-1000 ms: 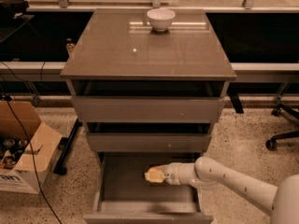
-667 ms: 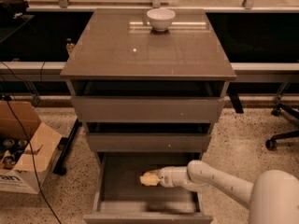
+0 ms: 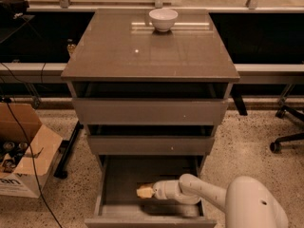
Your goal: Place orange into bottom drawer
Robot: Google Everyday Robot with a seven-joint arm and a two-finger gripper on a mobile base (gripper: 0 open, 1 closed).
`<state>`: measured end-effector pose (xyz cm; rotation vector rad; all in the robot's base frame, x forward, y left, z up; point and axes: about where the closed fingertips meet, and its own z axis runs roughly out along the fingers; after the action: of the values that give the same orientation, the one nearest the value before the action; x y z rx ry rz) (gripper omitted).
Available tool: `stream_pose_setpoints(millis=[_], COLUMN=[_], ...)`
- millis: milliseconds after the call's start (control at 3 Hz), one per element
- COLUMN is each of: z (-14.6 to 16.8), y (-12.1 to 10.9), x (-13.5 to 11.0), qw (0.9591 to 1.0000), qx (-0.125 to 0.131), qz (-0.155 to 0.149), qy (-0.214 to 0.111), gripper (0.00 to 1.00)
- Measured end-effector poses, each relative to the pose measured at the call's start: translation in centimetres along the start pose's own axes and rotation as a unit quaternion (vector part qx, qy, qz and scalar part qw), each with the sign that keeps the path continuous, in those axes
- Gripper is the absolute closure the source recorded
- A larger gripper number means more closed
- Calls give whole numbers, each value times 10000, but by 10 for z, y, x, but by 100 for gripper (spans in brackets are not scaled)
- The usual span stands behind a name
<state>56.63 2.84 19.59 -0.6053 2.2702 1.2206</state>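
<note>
Bottom drawer (image 3: pixel 124 175): lowest of three, stood pulled open, grey interior showing; gripper (image 3: pixel 145 191) reached into it from the right, low over the drawer floor near the front; whether it was spread or clamped could not be told. Orange (image 3: pixel 142 192): showed only as a pale yellowish lump at the gripper's tip, inside the drawer; white bowl (image 3: pixel 163 19) stood on the cabinet top (image 3: pixel 142 56).

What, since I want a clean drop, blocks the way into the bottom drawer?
Nothing visible: the bottom drawer is open and the hand reaches inside above its floor. The orange shows only as a pale yellowish lump at the hand's tip.
</note>
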Motion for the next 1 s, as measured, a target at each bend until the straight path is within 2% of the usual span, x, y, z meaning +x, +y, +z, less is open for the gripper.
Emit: stream_pose_setpoints(millis=[333, 667, 1000], z=[27, 46, 51], y=[-10, -19, -24], x=[13, 25, 31], qw=[9997, 9991, 9969], qx=[196, 358, 665], qz=[-133, -222, -384], qy=[50, 64, 141], gripper=[78, 55, 31])
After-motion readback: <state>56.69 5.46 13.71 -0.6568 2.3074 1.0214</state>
